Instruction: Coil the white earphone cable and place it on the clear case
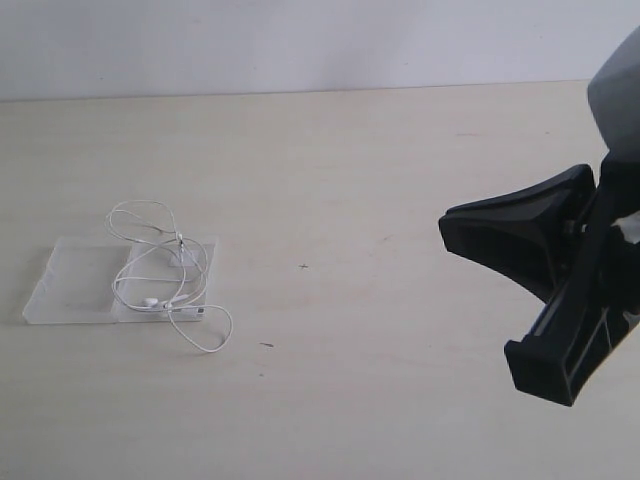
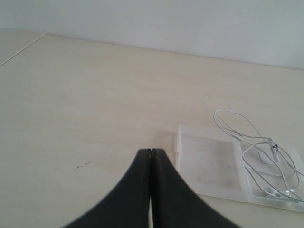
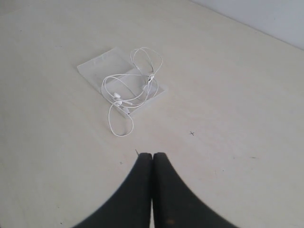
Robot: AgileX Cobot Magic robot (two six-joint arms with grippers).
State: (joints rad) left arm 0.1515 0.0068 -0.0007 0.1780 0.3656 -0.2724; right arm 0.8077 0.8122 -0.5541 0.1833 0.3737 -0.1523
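Note:
The white earphone cable (image 1: pixel 150 300) lies in loose loops over the right half of the clear case (image 1: pixel 75 285), at the left of the table. One loop spills past the case's near edge and another past its far edge. The left wrist view shows my left gripper (image 2: pixel 150 151) shut and empty, hovering a short way from the case (image 2: pixel 209 161) and cable (image 2: pixel 274 148). In the right wrist view my right gripper (image 3: pixel 152 154) is shut with nothing in it, well back from the cable (image 3: pixel 150 77) and case (image 3: pixel 97 66). The left gripper is out of the exterior view.
The black right arm (image 1: pixel 570 280) fills the right edge of the exterior view, raised above the table. The pale wooden table (image 1: pixel 350 200) carries small pen marks (image 1: pixel 303 267) near its middle. A white wall stands behind the table's far edge.

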